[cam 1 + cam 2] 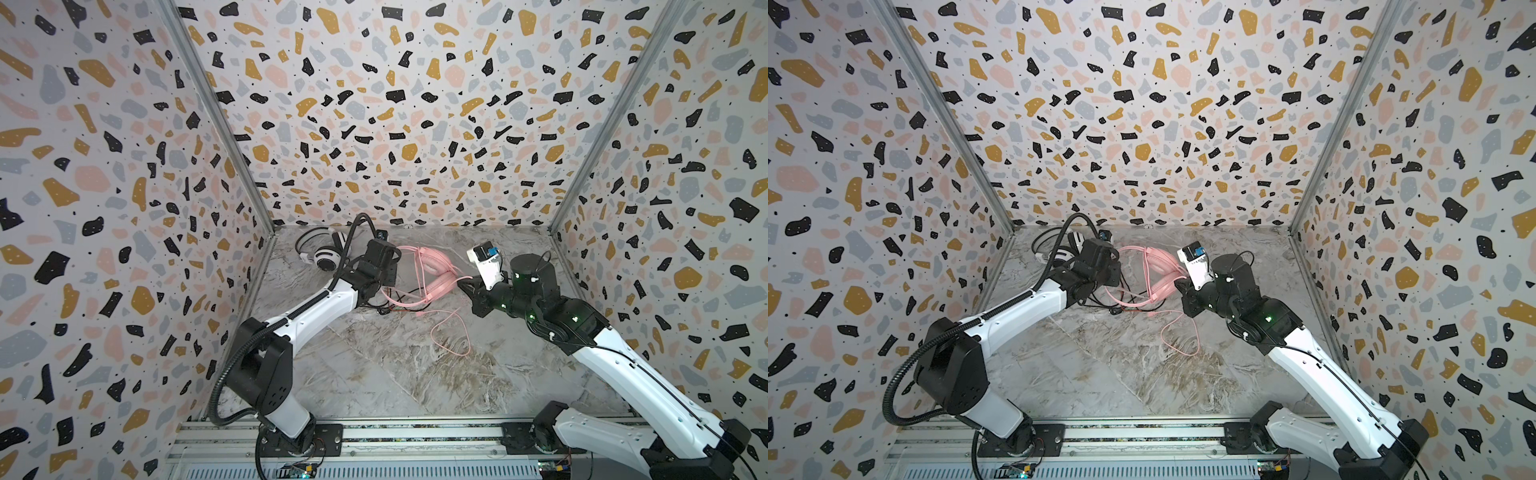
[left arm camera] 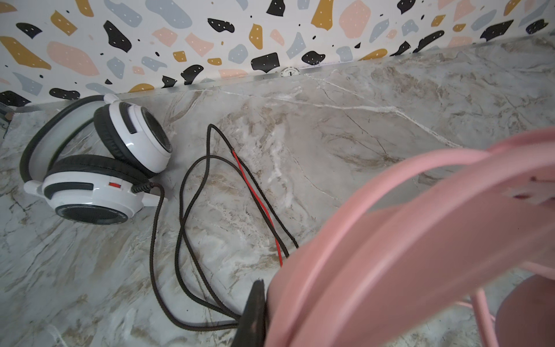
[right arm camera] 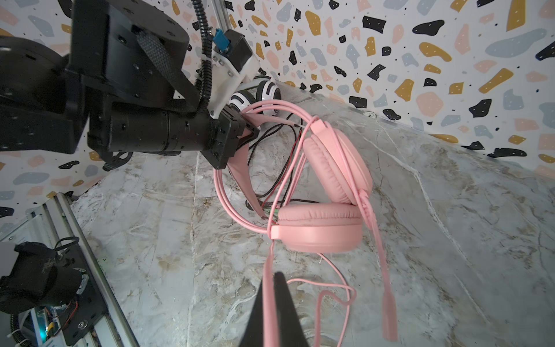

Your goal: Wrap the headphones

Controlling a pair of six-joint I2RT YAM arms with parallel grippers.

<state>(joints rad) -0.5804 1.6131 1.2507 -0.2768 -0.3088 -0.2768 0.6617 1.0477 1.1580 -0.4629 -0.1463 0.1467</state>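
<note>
Headphones: 2 corded headsets, one on the marble table (image 1: 374, 374) and one held above it, both toward the back wall (image 1: 395, 124).

Surroundings and obstructions:
- The white headset (image 1: 326, 257) lies on its side just in front of the back wall, near its left corner, and nothing holds it.
- Its black cable (image 2: 183, 210) trails away from the back wall in loose loops, with a thin red wire (image 2: 258, 204) running alongside. These loops pass under and beside the pink headset (image 1: 432, 266), so the 2 cords are intermingled there.
- The left arm's wrist and black conduit hide part of the white headset in both top views.
- The mounting rail (image 1: 374, 436) runs along the table edge farthest from the back wall.

Task item relative to the grippers:
- The pink headset is farther from the back wall than the white one, about opposite the wall's middle, between the 2 grippers.
- The left gripper (image 3: 250, 132) is clenched on the pink headband.
- The 2 ear cups are folded together, and a pink microphone boom (image 3: 387, 300) hangs from the set.
- The right gripper (image 3: 270, 288) is clenched on the pink cable (image 1: 451, 332), just beside the lower ear cup. The rest of that cable lies in a slack loop on the table, farther from the back wall.
- The cups hang clear of the table.
</note>
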